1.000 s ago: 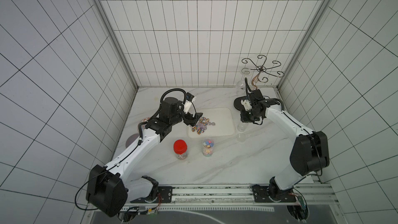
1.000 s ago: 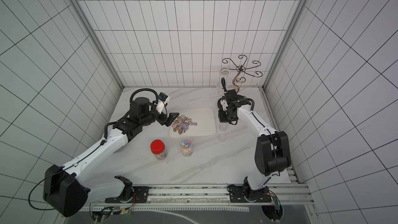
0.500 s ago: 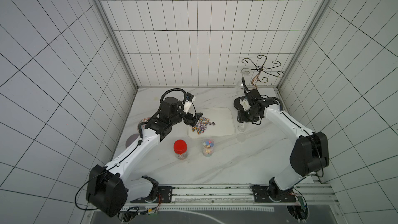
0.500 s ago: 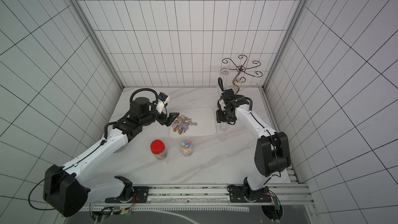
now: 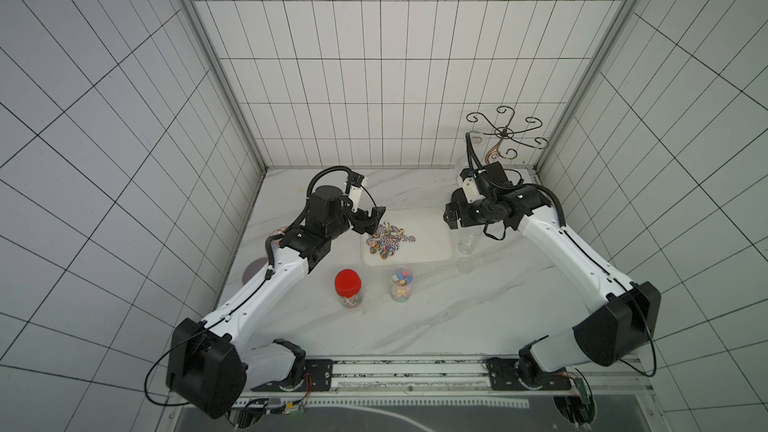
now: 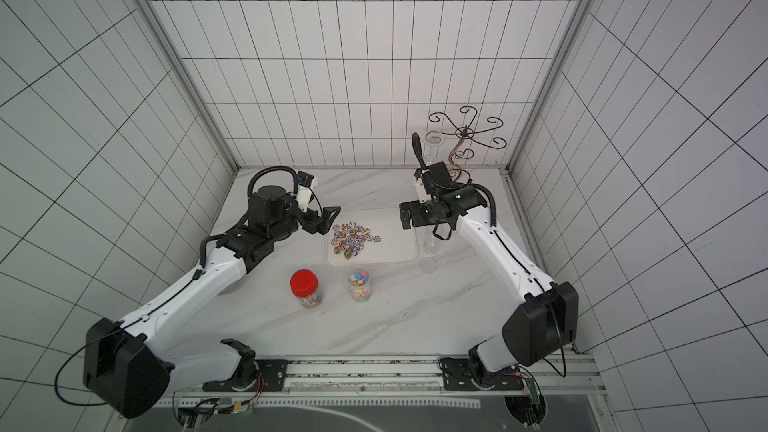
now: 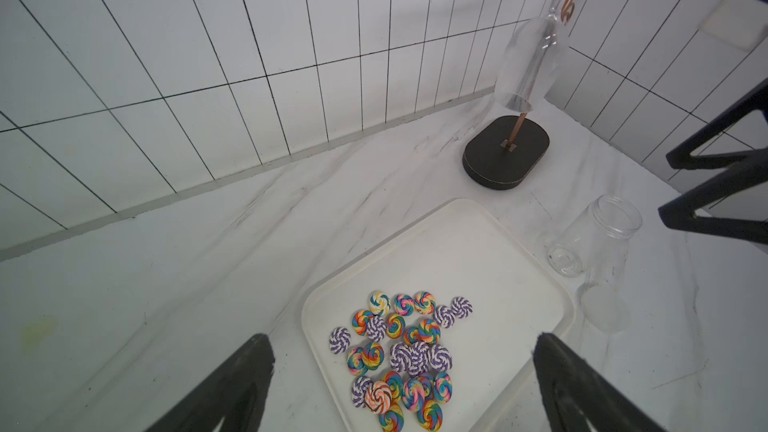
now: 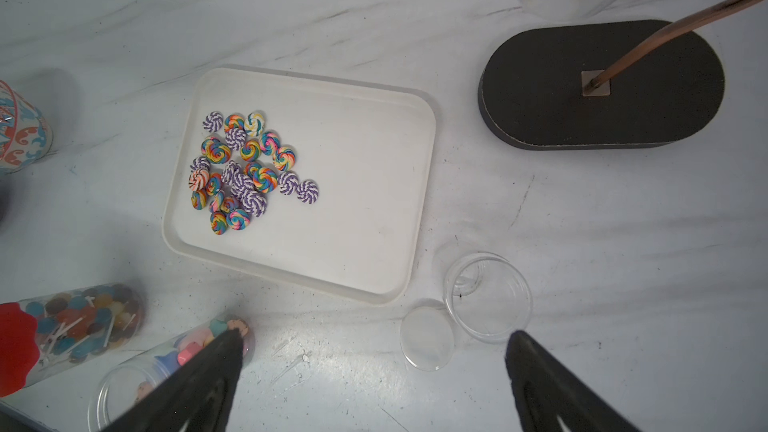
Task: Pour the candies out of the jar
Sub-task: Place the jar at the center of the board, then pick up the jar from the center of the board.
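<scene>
The candies [image 5: 386,241] [image 6: 352,238] [image 7: 399,355] [image 8: 245,168] are swirl-patterned discs heaped at one end of a white tray [image 5: 432,243] [image 6: 395,238] [image 8: 353,184]. The clear jar [image 5: 469,241] [image 6: 432,243] [image 7: 594,238] [image 8: 488,297] stands upright and empty just right of the tray. Its clear lid [image 5: 465,264] [image 8: 427,334] lies flat beside it. My right gripper [image 5: 453,218] [image 6: 405,216] [image 8: 374,333] hangs open above the tray's right edge, holding nothing. My left gripper [image 5: 374,222] [image 6: 328,220] [image 7: 401,338] is open over the tray's left edge, above the candies.
A red-lidded jar [image 5: 348,286] [image 8: 62,330] of lollipops and an open jar [image 5: 402,284] [image 8: 174,355] of pastel lumps stand in front of the tray. A wire stand [image 5: 505,132] on a dark base [image 8: 598,85] holds a hanging glass [image 7: 528,64] at the back right. A patterned cup [image 8: 20,126] sits left.
My right gripper has opened, letting go of the empty jar, and drawn slightly away from it. The jar stays upright. The left arm has moved slightly.
</scene>
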You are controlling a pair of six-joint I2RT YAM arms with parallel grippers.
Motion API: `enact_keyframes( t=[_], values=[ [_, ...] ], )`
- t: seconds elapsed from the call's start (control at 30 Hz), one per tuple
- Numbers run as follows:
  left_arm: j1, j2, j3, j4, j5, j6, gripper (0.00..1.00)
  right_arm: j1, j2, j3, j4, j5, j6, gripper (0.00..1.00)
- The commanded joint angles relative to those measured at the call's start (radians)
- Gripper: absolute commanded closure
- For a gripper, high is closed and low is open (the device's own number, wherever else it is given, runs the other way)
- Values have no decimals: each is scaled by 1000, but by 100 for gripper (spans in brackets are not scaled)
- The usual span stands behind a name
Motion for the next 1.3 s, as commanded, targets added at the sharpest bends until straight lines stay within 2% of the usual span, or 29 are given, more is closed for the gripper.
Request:
enact_keyframes(
  t=[0.0, 0.13, 0.33, 0.63, 0.73, 0.87, 1.1, 1.27],
  values=[
    [24, -6, 90, 15, -47, -119, 3, 50, -41, 20, 13, 16, 28, 0],
    [75, 26, 174, 5, 7, -220, 3, 111, -77, -9, 26, 23, 62, 6],
    [98, 51, 158, -15, -6, -198, 3, 223, -106, -59, 47, 20, 97, 12],
    [105, 42, 113, -54, -79, -193, 3, 433, -42, -95, 85, 51, 124, 19],
    [107, 60, 121, -69, -109, -203, 3, 489, -22, -84, 84, 75, 139, 19],
    [111, 81, 125, -96, -188, -217, 3, 543, -24, -110, 86, 111, 167, 9],
    [127, 92, 122, -116, -279, -230, 3, 585, -25, -195, 108, 120, 193, 8],
    [159, 114, 125, -123, -267, -247, 3, 595, -22, -234, 143, 123, 204, 8]
  ],
)
